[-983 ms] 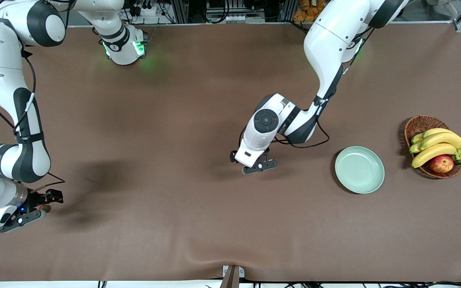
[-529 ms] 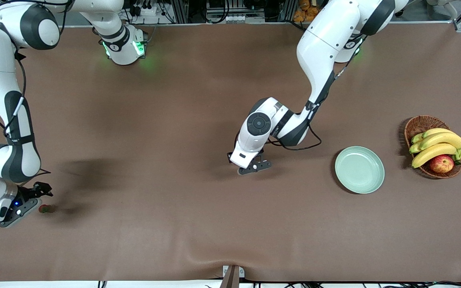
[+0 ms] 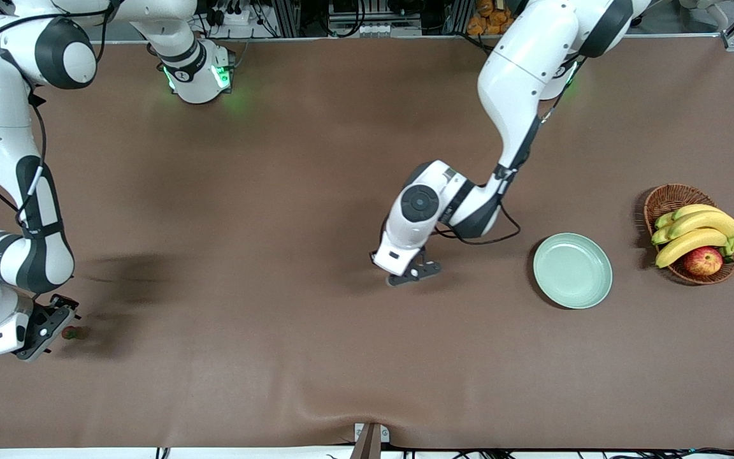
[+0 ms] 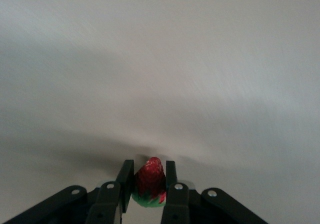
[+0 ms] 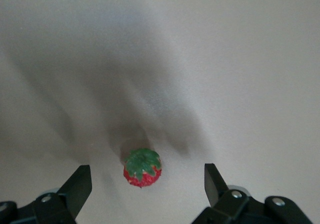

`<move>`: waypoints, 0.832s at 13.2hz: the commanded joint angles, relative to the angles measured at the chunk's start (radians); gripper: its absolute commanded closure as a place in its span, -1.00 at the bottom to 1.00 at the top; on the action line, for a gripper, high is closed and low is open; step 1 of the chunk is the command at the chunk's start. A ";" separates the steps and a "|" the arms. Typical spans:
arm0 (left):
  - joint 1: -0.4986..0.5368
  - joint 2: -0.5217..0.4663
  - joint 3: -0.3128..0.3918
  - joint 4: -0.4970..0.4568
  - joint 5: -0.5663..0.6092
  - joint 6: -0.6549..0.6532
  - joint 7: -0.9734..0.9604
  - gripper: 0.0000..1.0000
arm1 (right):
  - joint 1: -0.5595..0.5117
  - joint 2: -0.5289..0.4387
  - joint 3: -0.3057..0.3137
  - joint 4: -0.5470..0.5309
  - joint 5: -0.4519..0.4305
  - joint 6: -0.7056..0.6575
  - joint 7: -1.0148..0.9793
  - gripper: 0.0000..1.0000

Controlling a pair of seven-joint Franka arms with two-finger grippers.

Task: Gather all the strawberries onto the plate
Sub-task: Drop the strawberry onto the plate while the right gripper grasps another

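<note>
A small red strawberry (image 4: 150,180) with a green cap sits pinched between the fingers of my left gripper (image 4: 150,176), which is shut on it. That gripper (image 3: 413,273) is low over the middle of the table, and its hand hides the berry in the front view. Another strawberry (image 3: 71,332) lies on the cloth at the right arm's end of the table. My right gripper (image 3: 47,325) stands open right beside it. In the right wrist view this berry (image 5: 142,167) lies cap up between the spread fingers of the right gripper (image 5: 147,184), touching neither. The mint-green plate (image 3: 572,270) holds nothing.
A wicker basket (image 3: 665,197) with bananas (image 3: 698,229) and an apple (image 3: 703,261) stands beside the plate, at the left arm's end of the table. Brown cloth (image 3: 265,191) covers the table.
The left gripper's fingers have closed on the strawberry at the table's middle. The right hand has shifted sideways off its strawberry, which now shows beside it in the front view.
</note>
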 commanded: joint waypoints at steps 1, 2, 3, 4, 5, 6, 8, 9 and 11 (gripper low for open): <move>0.165 -0.171 -0.019 -0.102 0.023 -0.121 -0.003 1.00 | -0.029 0.027 0.019 0.005 -0.009 0.059 -0.110 -1.00; 0.208 -0.194 -0.017 -0.112 0.025 -0.173 0.020 1.00 | -0.030 0.030 0.019 0.005 -0.008 0.060 -0.107 -1.00; 0.258 -0.208 -0.017 -0.112 0.028 -0.236 0.080 1.00 | -0.029 0.036 0.019 0.005 -0.008 0.069 -0.102 -1.00; 0.312 -0.216 -0.013 -0.112 0.031 -0.293 0.159 1.00 | -0.029 0.037 0.019 0.005 -0.006 0.079 -0.095 -0.95; 0.364 -0.214 -0.010 -0.112 0.039 -0.316 0.240 1.00 | -0.029 0.039 0.019 0.005 -0.006 0.082 -0.091 -0.23; 0.427 -0.207 -0.011 -0.119 0.057 -0.317 0.310 1.00 | -0.026 0.042 0.019 0.005 -0.008 0.082 -0.090 0.46; 0.516 -0.182 -0.013 -0.144 0.124 -0.315 0.431 1.00 | -0.026 0.042 0.019 0.007 -0.006 0.082 -0.090 1.00; 0.536 -0.168 -0.013 -0.147 0.156 -0.314 0.448 1.00 | -0.024 0.042 0.019 0.008 -0.006 0.082 -0.090 1.00; 0.561 -0.161 -0.014 -0.153 0.177 -0.314 0.450 1.00 | -0.016 0.036 0.020 0.019 -0.002 0.080 -0.087 1.00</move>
